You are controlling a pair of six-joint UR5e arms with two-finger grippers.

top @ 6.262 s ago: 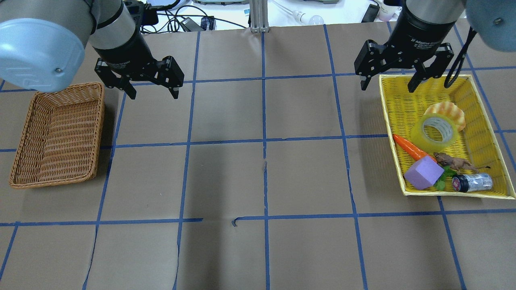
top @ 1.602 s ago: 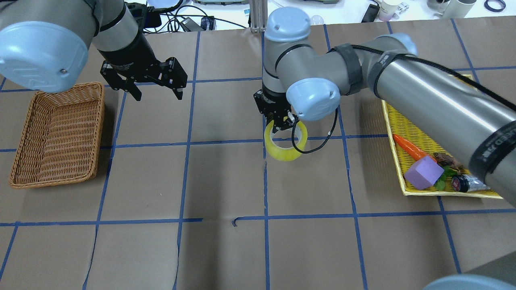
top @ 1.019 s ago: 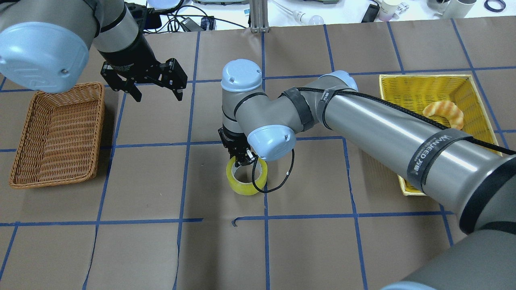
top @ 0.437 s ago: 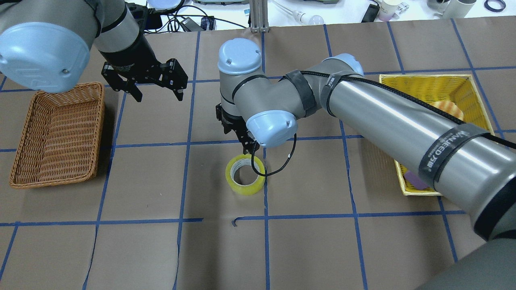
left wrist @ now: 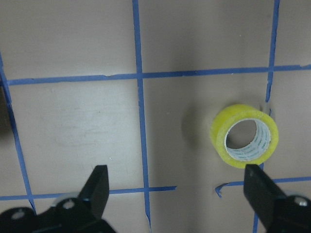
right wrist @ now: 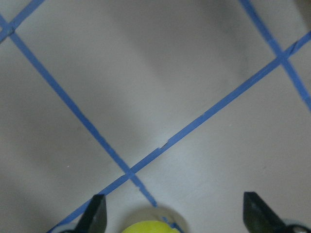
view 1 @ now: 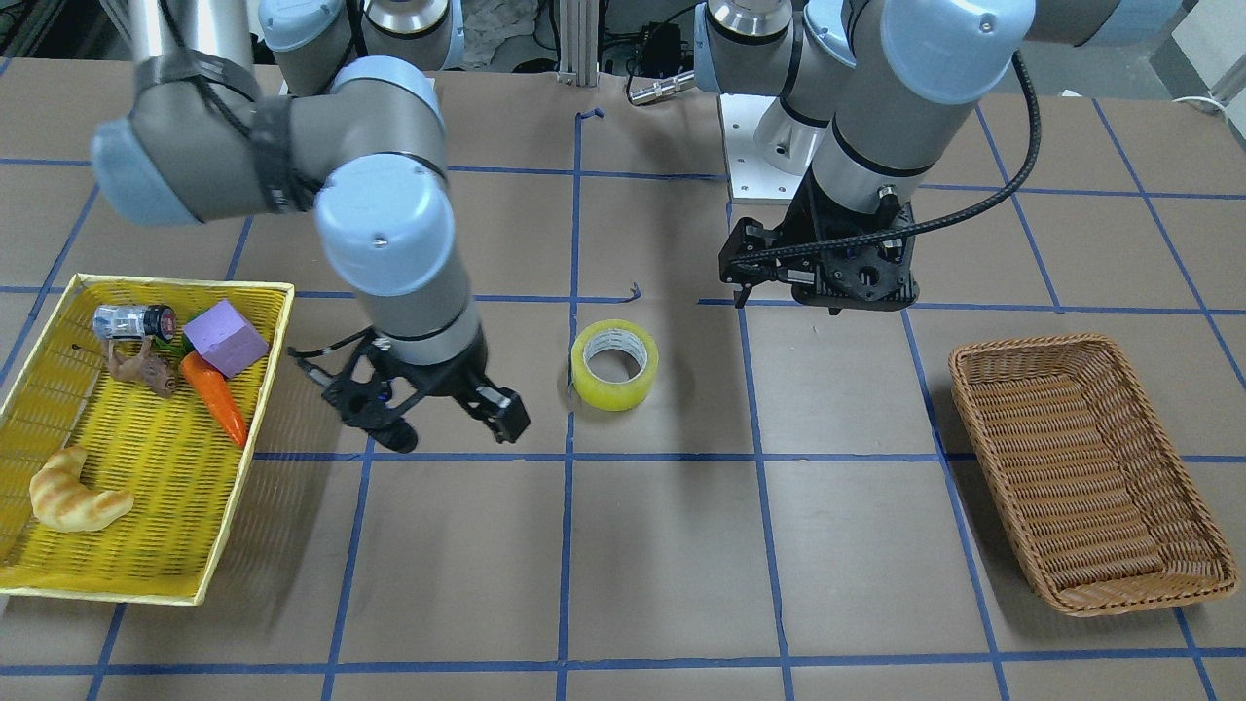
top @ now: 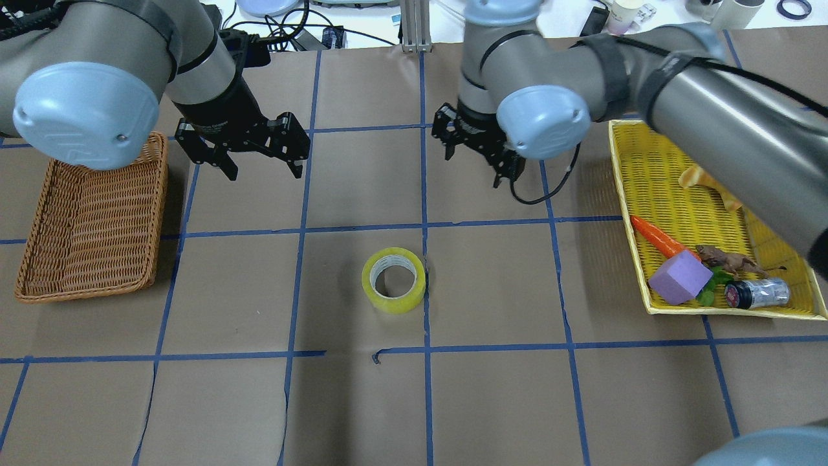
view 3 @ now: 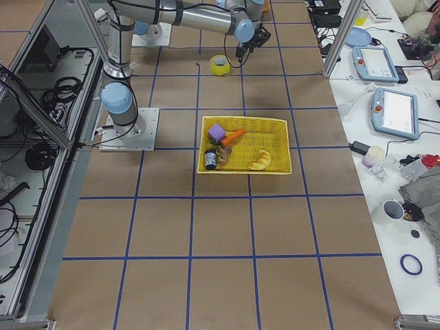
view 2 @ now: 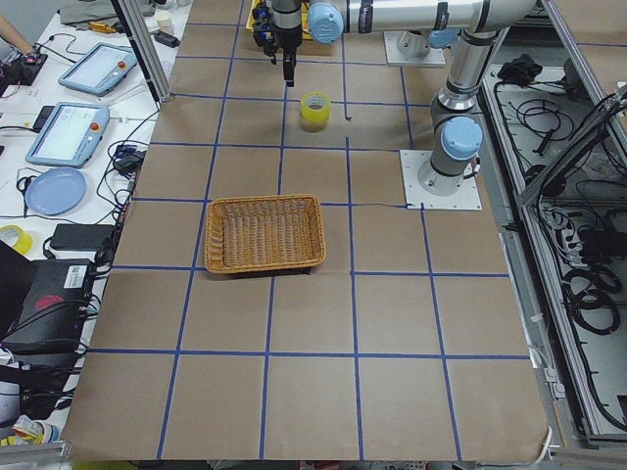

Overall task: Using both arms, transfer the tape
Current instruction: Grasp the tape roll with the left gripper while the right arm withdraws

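Note:
The yellow tape roll lies flat on the brown table near its middle, hole up, and nothing holds it. It also shows in the front view, the left wrist view, and at the bottom edge of the right wrist view. My right gripper is open and empty, above the table, farther back and right of the tape; the front view shows it too. My left gripper is open and empty, back and left of the tape, near the wicker basket.
A brown wicker basket stands empty at the left. A yellow tray at the right holds a toy croissant, a carrot, a purple block, a toy animal and a small bottle. Blue tape lines grid the table.
My right gripper carried the tape from the yellow tray to the table's middle, let go of it, and drew back up and to the right. My left gripper shifted slightly toward the middle.

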